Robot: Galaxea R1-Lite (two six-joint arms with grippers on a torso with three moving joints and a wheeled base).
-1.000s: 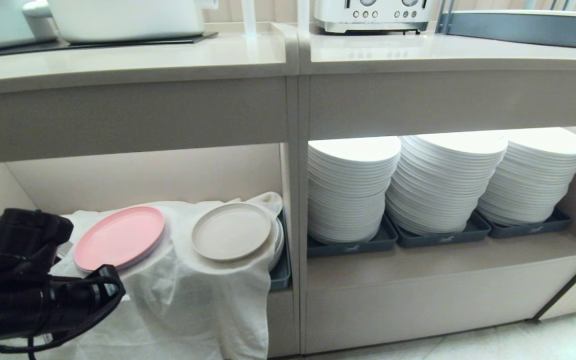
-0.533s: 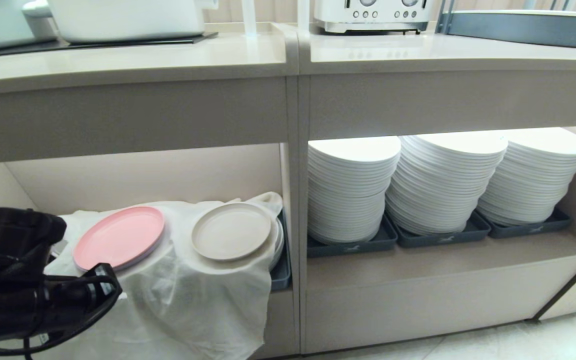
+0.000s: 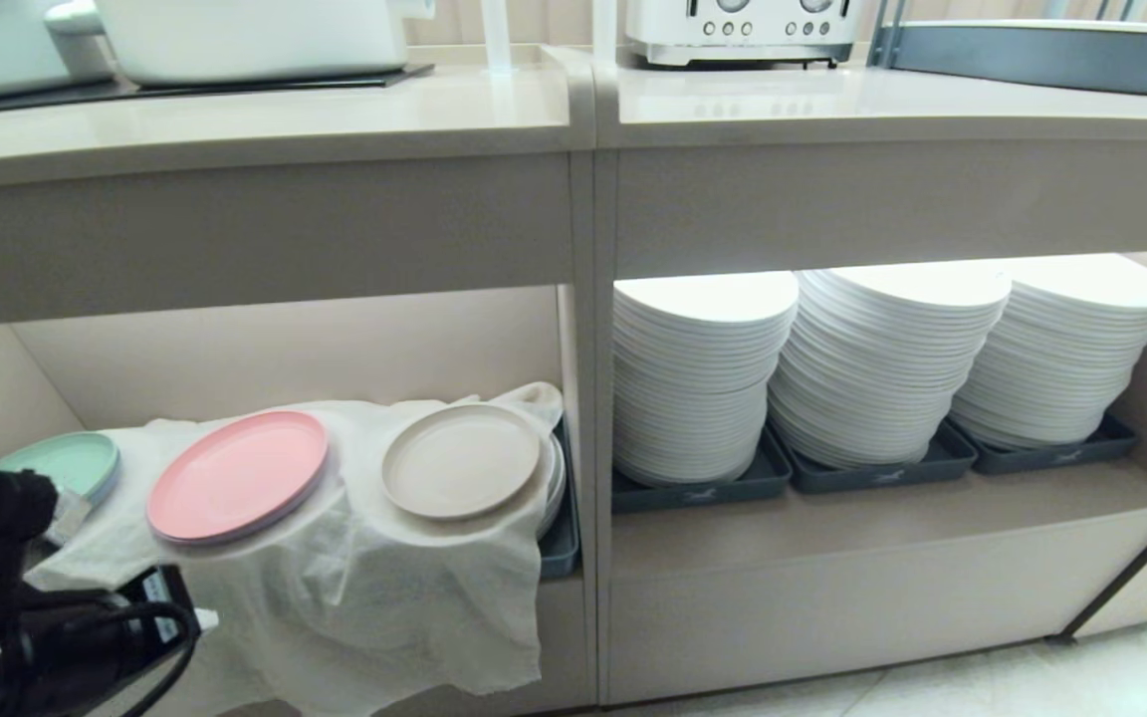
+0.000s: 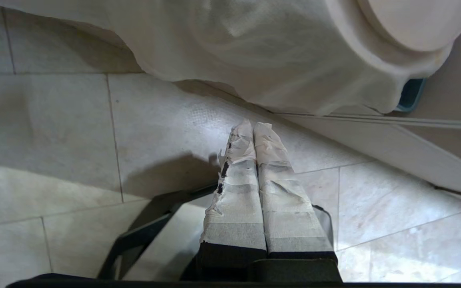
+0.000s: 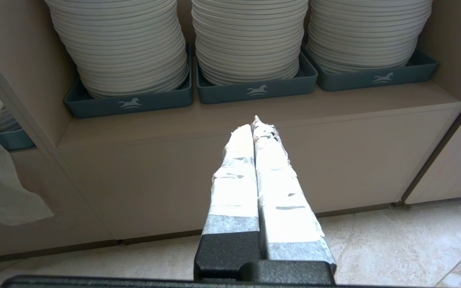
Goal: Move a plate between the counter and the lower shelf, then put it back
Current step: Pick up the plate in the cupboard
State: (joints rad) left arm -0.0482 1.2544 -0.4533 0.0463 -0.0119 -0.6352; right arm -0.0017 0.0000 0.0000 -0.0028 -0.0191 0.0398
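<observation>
My left gripper [image 4: 253, 128] hangs low over the floor tiles, taped fingers pressed together, holding nothing. The round cream-beige plate [image 3: 461, 460] sits on the white draped cloth [image 3: 364, 588] in the lower shelf [image 3: 285, 349]. I judge I'm between steps: next I must draw back, away from the plates

The lower shelf [image 3: 285, 349] stands open above the plate [image 3: 461, 461]. The pink plate [image 3: 237, 475] adjoins it leftward; the divider wall [image 3: 566, 339] bounds its right edge.
</observation>
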